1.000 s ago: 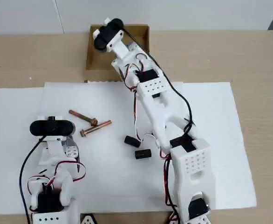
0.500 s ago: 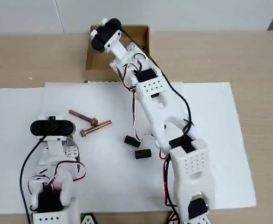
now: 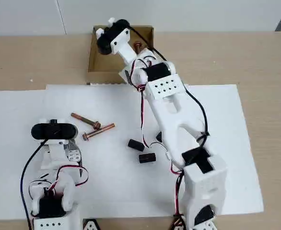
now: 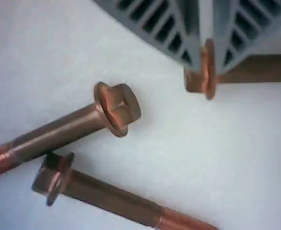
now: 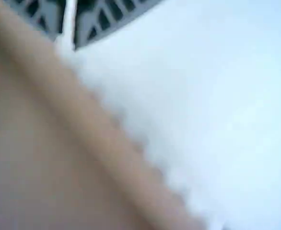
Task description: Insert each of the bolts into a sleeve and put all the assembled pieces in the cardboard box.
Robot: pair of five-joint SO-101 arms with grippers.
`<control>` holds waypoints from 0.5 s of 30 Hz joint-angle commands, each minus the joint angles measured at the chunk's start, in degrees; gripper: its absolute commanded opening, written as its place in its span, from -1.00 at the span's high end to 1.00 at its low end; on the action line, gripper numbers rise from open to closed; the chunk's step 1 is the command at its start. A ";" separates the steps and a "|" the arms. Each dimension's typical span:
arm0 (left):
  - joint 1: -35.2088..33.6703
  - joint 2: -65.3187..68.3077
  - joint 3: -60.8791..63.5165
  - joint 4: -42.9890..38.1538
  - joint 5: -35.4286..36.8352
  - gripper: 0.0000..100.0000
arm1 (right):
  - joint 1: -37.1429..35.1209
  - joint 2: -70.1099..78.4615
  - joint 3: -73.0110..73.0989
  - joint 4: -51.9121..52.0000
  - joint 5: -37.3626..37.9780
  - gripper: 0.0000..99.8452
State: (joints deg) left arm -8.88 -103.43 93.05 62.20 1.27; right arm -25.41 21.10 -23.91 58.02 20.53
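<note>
Bolts [image 3: 85,119] lie just beside left claw [image 4: 206,40], shafts crosswise to it; jaws closed on the flange of one. Right claw [image 5: 72,33], state unreadable, hangs well apart over cardboard box [image 3: 97,62].

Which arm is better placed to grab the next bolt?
Left. The left gripper sits right by the loose bolts on the white paper; the right arm is stretched away over the cardboard box.

We saw a broad white paper sheet [image 3: 111,184] lying across the wooden surface [image 3: 255,57] up to its near edge; a pale wall [image 3: 203,14] rose beyond the far edge.
</note>
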 commanded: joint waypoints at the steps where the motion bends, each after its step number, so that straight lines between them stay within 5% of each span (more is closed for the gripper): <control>1: -0.26 -0.53 -0.22 0.00 -0.18 0.99 | -0.40 -6.64 -3.16 8.66 -4.40 0.99; 15: -0.26 -0.53 -0.22 0.00 -0.18 0.99 | -5.14 -11.56 -2.81 38.11 -5.19 0.99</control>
State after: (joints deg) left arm -8.88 -103.43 93.05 62.20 1.27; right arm -29.71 12.92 -24.18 93.98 15.87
